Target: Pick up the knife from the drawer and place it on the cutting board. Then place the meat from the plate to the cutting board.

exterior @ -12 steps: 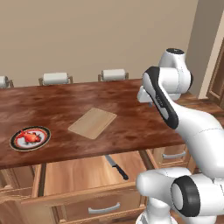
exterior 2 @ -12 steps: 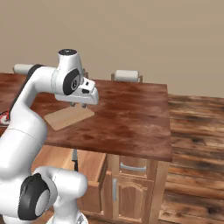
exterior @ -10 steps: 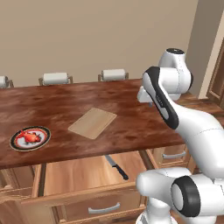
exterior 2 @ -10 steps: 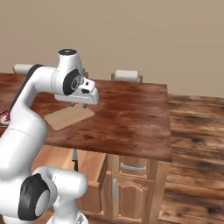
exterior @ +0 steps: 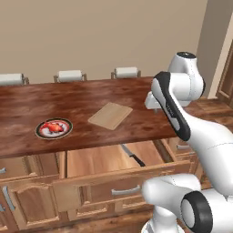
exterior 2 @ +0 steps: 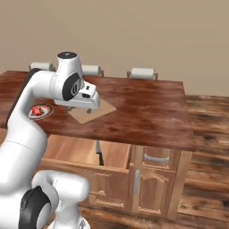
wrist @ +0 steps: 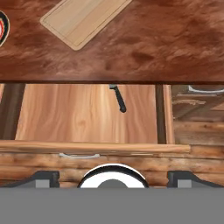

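Observation:
The wide drawer (exterior: 98, 160) (wrist: 83, 114) stands pulled out under the table's front edge. In its right part lies the knife (exterior: 132, 155) (exterior 2: 99, 157) (wrist: 118, 99), black handle toward the front. On the dark table rest the pale cutting board (exterior: 110, 115) (exterior 2: 91, 111) (wrist: 83, 18) and, to its left, the plate (exterior: 43, 134) (exterior 2: 33, 115) carrying the red meat (exterior: 55, 128) (exterior 2: 38, 109). My gripper (exterior 2: 88, 106) (wrist: 113, 178) hangs high in front of the table's front edge, pointing down at the drawer. It is open and holds nothing. Both fingertips (wrist: 44, 177) sit wide apart.
Three chair backs (exterior: 126, 72) line the table's far side. Narrower shut drawers and cabinet doors (exterior 2: 153, 183) flank the open drawer. The drawer's front rail with its silver handle (wrist: 78, 155) lies below the knife in the hand view.

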